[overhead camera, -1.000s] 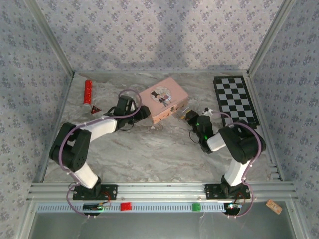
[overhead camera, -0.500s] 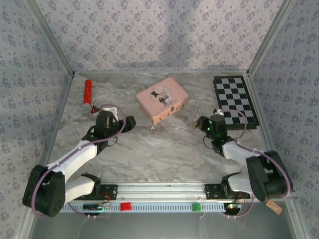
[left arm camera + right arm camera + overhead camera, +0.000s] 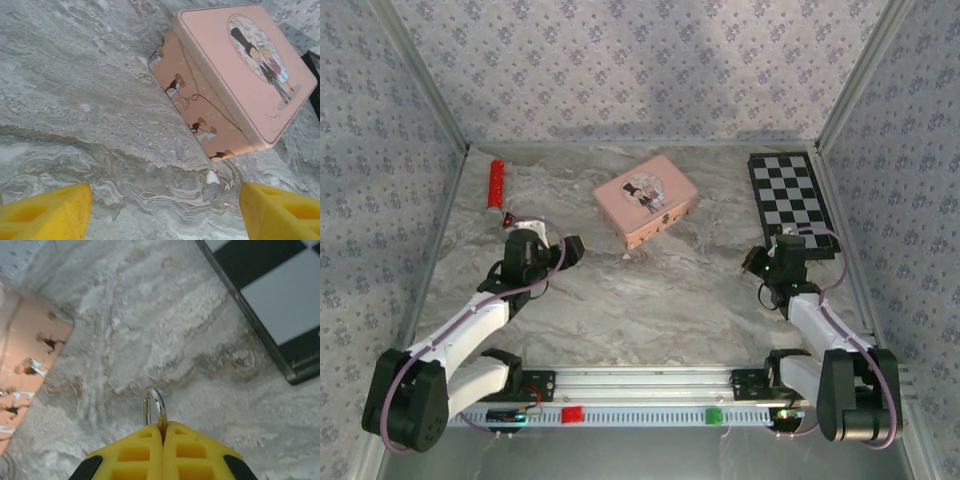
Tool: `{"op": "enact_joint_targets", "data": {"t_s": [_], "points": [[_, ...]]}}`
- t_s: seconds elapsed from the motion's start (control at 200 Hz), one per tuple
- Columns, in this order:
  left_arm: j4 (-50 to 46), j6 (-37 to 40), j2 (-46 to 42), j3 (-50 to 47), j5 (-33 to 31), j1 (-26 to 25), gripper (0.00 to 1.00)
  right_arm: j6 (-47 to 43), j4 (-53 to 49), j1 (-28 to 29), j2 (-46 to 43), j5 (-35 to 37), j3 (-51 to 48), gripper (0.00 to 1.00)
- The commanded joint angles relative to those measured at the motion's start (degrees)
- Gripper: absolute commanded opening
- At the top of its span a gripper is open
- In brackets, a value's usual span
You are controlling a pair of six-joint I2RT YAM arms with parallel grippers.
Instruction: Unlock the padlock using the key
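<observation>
Progress cannot be signed off. Right gripper point(image 3: 162, 432) is clamped tight on what I take to be the padlock point(image 3: 154, 407). A thin silvery shackle loop juts from between the fingertips, with a brass glint at its root, and the body is hidden in the grip. It hangs over bare table point(image 3: 150, 315), between the tin point(image 3: 25, 350) and the board point(image 3: 270, 290), touching neither. Left gripper point(image 3: 165, 202) stands wide with nothing between its fingers, near the tin but apart from it.

Whether the shackle has sprung, or where the key sits, cannot be told. On that evidence, turning the key and freeing the shackle remain unconfirmed.

Padlock's long axis runs along the fingers, with the shackle end leading forward, away from the wrist.
</observation>
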Motion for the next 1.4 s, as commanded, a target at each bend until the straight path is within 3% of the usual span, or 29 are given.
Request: {"op": "enact_joint_targets", "data": {"t_s": [0.0, 0.115, 0.74, 1.019, 1.114, 1.164, 1.204, 1.314, 1.394], "points": [[1.42, -1.74, -1.68, -0.41, -2.29, 0.54, 0.77, -3.69, -4.99, -0.25, 1.21, -0.88, 2.08, 0.00], [-0.08, -5.66, -4.77, -2.24, -6.69, 1.76, 0.79, -5.20, -6.16, -0.71, 2.77, 1.48, 2.56, 0.00], [-2.07, -8.78, -6.75, -4.53, -3.11, 8.07, 0.81, -5.00, -7.12, -0.51, 19.97, -3.35, 12.85, 0.00], [-4.69, -6.18, -7.48, -3.41, -1.52, 10.17, 0.82, -5.57, -8.83, -0.23, 18.97, -1.35, 13.64, 0.33], [-7.03, -3.98, -7.17, -1.76, -1.27, 12.06, 0.83, -6.45, -10.47, -0.03, 17.41, -0.50, 13.86, 0.64], [-7.95, -3.25, -6.74, -0.76, -0.79, 13.48, 0.85, -7.17, -11.72, 0.26, 16.12, 0.63, 14.18, 0.67], [-9.45, -2.43, -6.20, 0.59, -0.96, 14.20, 0.99, -7.69, -13.06, 0.51, 14.93, 1.84, 14.65, 0.67], [-13.76, 0.47, -3.42, 5.99, -3.53, 14.23, 1.00, -8.27, -18.91, 1.74, 11.38, 4.76, 18.12, 0.70], [-13.86, 2.24, -1.37, 8.72, -5.39, 14.21, 1.00, -8.94, -22.03, 3.93, 9.00, 7.50, 21.58, 0.77]]}}
